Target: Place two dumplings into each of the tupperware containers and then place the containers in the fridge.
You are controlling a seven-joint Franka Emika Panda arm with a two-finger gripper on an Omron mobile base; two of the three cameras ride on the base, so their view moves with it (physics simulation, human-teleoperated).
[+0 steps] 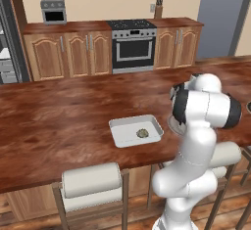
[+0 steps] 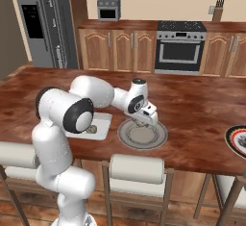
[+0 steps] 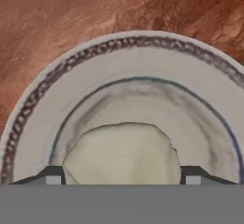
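Fingers (image 3: 54, 174) of the white arm's gripper (image 3: 122, 176) stand apart on either side of a pale cream, rounded dumpling (image 3: 121, 152) that lies in the well of a round grey plate with a dark beaded rim (image 3: 35, 105); in the hand view one dark tip shows at each flank of the dumpling, very close to it, though whether they press on it cannot be told. From the right base view the gripper (image 2: 142, 120) hangs low over that same round grey plate (image 2: 158, 138), which rests on the reddish-brown wooden tabletop (image 2: 192, 109) near its front edge. Just to the plate's left lies the white-grey rectangular tray (image 1: 120, 136), shallow and flat on the tabletop, with a single small tan dumpling (image 1: 142, 133) resting in it toward its right side; in the right base view the tray (image 2: 102, 120) is partly hidden behind the arm, and the dumpling in it (image 2: 91, 129) shows at the arm's edge. A second round plate with a dark striped rim (image 2: 239, 142) sits at the far right of the tabletop, well apart from the grey one. Beyond the tabletop, at the back left of the right base view, stands the tall dark grey fridge with a black dispenser panel (image 2: 45, 20), its doors open. A steel oven with a black window (image 1: 133, 47) is set among wooden cabinets on the far wall, and cream padded stools (image 1: 91, 181) stand along the near side of the tabletop.
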